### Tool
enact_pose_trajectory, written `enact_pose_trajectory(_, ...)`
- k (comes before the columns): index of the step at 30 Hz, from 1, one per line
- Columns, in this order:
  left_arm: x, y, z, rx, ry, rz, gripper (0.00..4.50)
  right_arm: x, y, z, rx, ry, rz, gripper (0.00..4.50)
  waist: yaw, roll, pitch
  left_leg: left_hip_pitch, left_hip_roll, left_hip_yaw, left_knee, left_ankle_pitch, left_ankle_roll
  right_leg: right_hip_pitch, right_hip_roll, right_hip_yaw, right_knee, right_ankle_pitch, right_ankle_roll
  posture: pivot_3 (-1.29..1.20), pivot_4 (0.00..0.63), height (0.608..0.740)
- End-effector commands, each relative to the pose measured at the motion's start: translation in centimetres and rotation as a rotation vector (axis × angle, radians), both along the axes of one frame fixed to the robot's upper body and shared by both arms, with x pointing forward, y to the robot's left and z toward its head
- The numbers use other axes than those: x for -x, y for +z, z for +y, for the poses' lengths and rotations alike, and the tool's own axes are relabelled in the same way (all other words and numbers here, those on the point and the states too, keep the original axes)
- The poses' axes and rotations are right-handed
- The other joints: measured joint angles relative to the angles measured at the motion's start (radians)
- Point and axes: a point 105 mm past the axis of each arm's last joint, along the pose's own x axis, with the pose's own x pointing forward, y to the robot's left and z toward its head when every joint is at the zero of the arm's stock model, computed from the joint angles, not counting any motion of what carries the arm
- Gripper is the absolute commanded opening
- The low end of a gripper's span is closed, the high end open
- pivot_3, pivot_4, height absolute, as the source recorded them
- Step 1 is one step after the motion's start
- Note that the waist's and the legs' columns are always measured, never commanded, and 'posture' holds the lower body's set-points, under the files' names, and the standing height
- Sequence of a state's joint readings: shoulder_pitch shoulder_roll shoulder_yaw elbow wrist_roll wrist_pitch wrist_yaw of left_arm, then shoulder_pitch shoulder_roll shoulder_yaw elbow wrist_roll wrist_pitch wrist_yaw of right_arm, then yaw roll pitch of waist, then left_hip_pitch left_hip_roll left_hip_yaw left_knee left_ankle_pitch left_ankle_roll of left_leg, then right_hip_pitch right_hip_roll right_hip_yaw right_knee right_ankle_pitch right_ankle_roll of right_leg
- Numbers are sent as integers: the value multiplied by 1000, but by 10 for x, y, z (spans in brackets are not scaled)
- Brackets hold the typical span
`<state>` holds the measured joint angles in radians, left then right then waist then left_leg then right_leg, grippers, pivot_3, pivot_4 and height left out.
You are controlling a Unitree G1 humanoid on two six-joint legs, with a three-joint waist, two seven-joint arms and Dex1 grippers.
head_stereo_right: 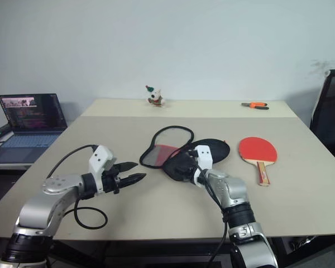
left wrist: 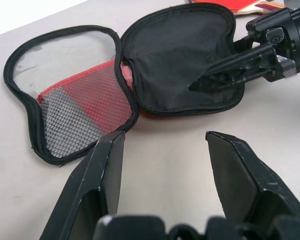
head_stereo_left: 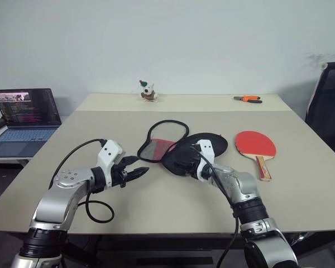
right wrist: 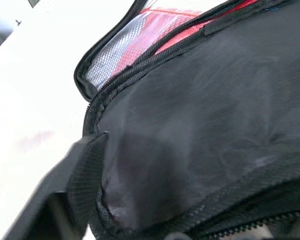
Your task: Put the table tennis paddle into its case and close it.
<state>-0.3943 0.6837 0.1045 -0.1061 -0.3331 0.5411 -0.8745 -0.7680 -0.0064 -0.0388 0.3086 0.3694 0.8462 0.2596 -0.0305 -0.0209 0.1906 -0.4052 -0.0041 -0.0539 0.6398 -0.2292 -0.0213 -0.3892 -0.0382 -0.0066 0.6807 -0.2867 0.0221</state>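
Note:
The case [head_stereo_left: 212, 143] lies unzipped and spread flat at the table's middle. Its black half [left wrist: 175, 60] is on the right, and its mesh half with the red panel [head_stereo_left: 159, 146] is on the left. The table tennis paddle [head_stereo_left: 255, 144] lies red face up just right of the case, handle toward me. My right gripper [head_stereo_left: 181, 165] is at the near edge of the black half, with black fabric [right wrist: 200, 125] pressed close against it. Left of the case, my left gripper [left wrist: 165, 136] hovers open and empty, pointing at the mesh half.
An open laptop [head_stereo_left: 25, 114] sits on a side desk at the far left. A small toy figure [head_stereo_left: 148, 91] and orange-handled pliers [head_stereo_left: 247, 99] lie at the table's far edge. A black chair [head_stereo_left: 329, 106] stands at the right. A cable [head_stereo_left: 100, 212] loops under my left arm.

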Motion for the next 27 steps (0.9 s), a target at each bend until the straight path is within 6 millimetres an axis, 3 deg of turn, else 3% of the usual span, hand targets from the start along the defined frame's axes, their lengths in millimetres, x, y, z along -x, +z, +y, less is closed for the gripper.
enact_pose_trajectory(1,2,11,-1,-10,-8,-53,2825,5,34,2,-77,59,-37,2523,0,0,0,0,0,0,0,0,0,0,0,0,0,0,0,0,150,740)
enact_pose_trajectory(5,3,11,0,-8,-8,-53,2825,16,47,-5,-101,136,-10,1267,0,1,0,0,0,0,0,0,0,0,0,0,0,0,0,0,150,740)
enact_pose_trajectory(9,2,16,-3,12,-10,-70,2825,22,47,-19,-86,161,24,21,0,0,0,0,0,0,-1,0,0,0,0,0,0,0,0,0,150,740)
enact_pose_trajectory(15,2,20,-2,13,-14,-80,2825,35,33,-42,15,225,96,21,0,0,0,0,0,0,-1,0,0,0,0,0,0,0,0,0,150,740)
enact_pose_trajectory(18,2,19,-1,2,-12,-78,2825,42,20,-71,157,267,137,21,2,0,0,0,-1,0,-1,0,0,0,0,0,-1,0,0,0,150,740)
enact_pose_trajectory(22,2,20,0,-2,-16,-79,2825,25,18,-107,295,254,129,21,1,0,0,-1,-1,1,0,0,0,0,-1,0,-1,0,0,0,150,740)
enact_pose_trajectory(27,0,22,1,-21,-20,-88,2825,10,17,-112,381,310,102,21,-10,0,1,1,2,2,0,0,0,0,1,1,-1,0,0,0,150,740)
